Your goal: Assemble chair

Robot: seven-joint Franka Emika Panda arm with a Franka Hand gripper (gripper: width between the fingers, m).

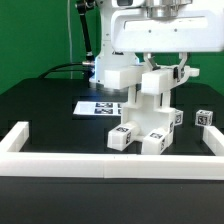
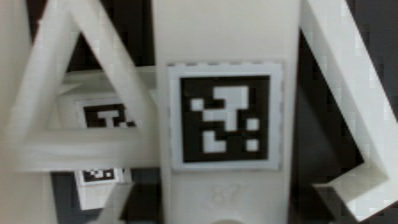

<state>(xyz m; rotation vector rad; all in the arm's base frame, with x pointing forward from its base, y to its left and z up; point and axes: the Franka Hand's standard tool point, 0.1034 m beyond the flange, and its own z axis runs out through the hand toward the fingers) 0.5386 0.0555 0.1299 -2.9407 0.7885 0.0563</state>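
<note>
Squarely w/in end effector (image 1: 158,71) grip: chair (image 1: 148,112)

You are in a robotics lab, at a test bench.
Behind your claw (image 1: 152,68) hangs a green backdrop (image 1: 30,40); under it lies a black table (image 1: 40,112) fenced by white border rails (image 1: 110,163), the marker board (image 1: 98,106) lies near it, and printed tags mark the chair (image 1: 148,115) it grips.
</note>
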